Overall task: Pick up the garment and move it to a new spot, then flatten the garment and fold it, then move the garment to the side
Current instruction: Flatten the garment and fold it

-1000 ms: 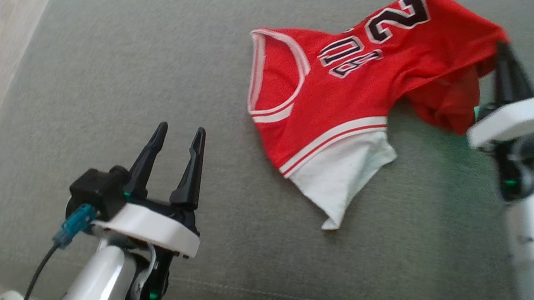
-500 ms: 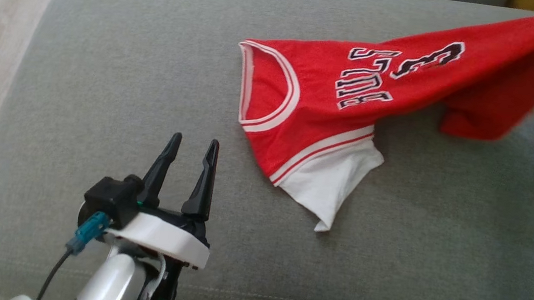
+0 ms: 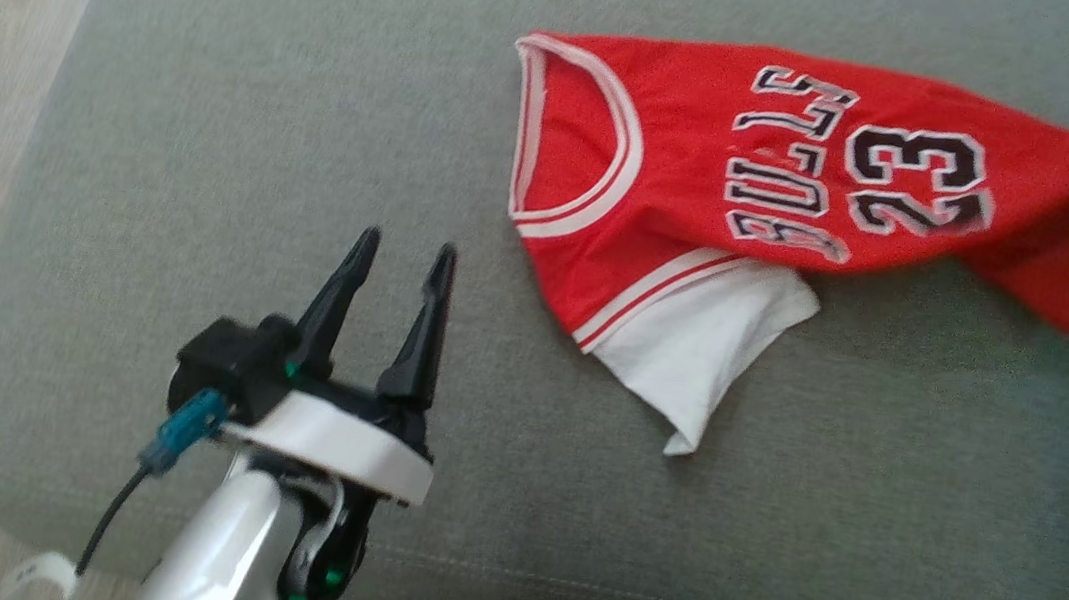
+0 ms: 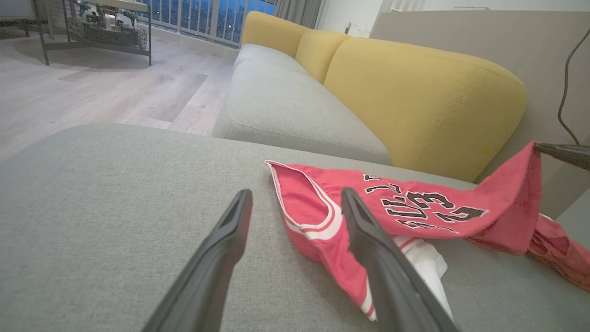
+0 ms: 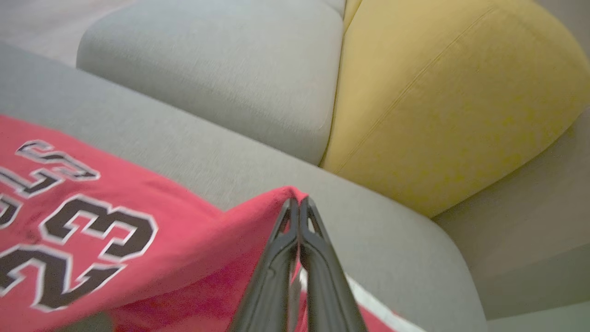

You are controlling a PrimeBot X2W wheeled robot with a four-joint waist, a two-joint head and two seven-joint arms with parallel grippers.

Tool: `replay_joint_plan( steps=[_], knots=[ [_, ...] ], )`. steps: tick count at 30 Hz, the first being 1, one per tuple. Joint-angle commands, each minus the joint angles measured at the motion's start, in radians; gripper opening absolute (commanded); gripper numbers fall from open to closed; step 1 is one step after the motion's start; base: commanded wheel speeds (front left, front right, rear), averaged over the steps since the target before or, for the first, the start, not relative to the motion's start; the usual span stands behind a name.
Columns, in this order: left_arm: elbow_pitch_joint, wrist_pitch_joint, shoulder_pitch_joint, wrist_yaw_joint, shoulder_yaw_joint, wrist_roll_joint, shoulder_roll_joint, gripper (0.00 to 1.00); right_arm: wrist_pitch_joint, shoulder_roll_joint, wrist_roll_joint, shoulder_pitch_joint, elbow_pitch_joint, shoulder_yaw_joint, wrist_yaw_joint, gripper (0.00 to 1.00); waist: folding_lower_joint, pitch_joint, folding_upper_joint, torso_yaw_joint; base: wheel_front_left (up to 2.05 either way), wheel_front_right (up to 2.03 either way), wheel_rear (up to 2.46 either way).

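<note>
Jersey (image 3: 759, 185), red with black lettering, lies stretched across the grey cushion (image 3: 209, 152). Its long axis runs side to side in front of the robot. The collar (image 3: 612, 148) end rests flat on the cushion towards the robot's left, with a white sleeve (image 3: 710, 350) poking out below it. The opposite end rises off the cushion to the robot's right.

That raised end is pinched in the right gripper (image 5: 298, 203), whose fingers are pressed tight together on a fold of the red cloth, so the fabric drapes down from them towards the collar.

The left gripper (image 3: 407, 245) hangs over bare cushion with its fingers spread wide and nothing between them. From it, the jersey lies ahead and to its right. The collar and sleeve are near but not touching, and in the left wrist view the collar shows beyond the gap between the fingers and the sleeve behind the right-hand finger.

To my eye the garment is being carried or dragged by one end. For flattening, the left arm is plainly the nearer one to the collar end, and it would need to reach forward and rightward to catch that edge.
</note>
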Motion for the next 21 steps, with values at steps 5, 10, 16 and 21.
replay_joint_plan(
  steps=[5, 10, 16, 21],
  knots=[
    [-0.035, -0.005, -0.081, -0.013, 0.002, 0.007, 0.005, 1.0, -0.18, -0.007, -0.089, -0.238, 0.121, -0.102, 0.0, 0.0, -0.0001, 0.085, 0.0, 0.07, 0.0, 0.0, 0.0],
    [-0.036, -0.005, -0.099, -0.01, -0.025, -0.005, 0.005, 1.0, -0.255, 0.024, -0.221, -0.343, 0.271, -0.166, 0.0, 0.0, -0.0001, 0.128, 0.0, 0.125, 0.0, 0.0, 0.0],
    [-0.04, -0.005, -0.106, -0.005, -0.042, -0.016, 0.005, 1.0, -0.28, 0.067, -0.311, -0.413, 0.428, -0.167, 0.0, 0.97, -0.0001, 0.161, 0.0, 0.162, 0.0, 0.0, 0.0],
    [-0.038, -0.005, -0.113, 0.0, -0.04, -0.016, 0.005, 1.0, -0.269, 0.087, -0.376, -0.439, 0.529, -0.171, 0.0, 1.0, -0.0001, 0.16, 0.0, 0.156, 0.0, 0.0, 0.0]
  ],
)
